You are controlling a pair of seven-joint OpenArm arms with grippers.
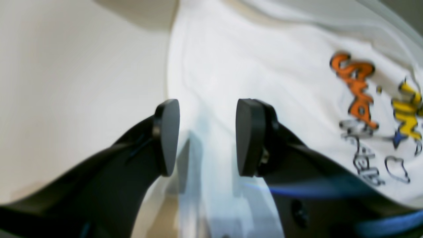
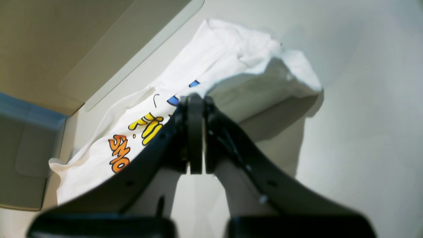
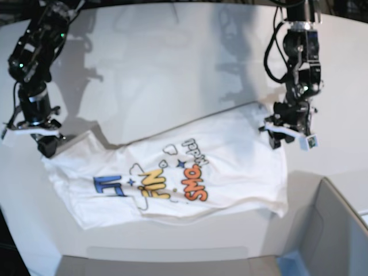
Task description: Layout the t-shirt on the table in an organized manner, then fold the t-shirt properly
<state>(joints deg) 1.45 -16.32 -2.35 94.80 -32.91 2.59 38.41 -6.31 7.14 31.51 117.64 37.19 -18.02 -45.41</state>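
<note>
White table (image 3: pixel 172 52) everywhere, the t-shirt (image 3: pixel 230 155) spread rumpled, print up. My right claw (image 3: pixel 47 144) pinches its left corner to tug it flat; my left claw (image 3: pixel 286 137) hovers open over the right edge.

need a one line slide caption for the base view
Two arms spread a printed white t-shirt on the white table: right gripper shut at one corner, left gripper open above the opposite edge.

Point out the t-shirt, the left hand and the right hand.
t-shirt (image 3: pixel 230 155): base view, plain white cloth right of the print.
left hand (image 1: pixel 206 137): left wrist view, gap between open pads.
right hand (image 2: pixel 195 99): right wrist view, shut tips.
</note>
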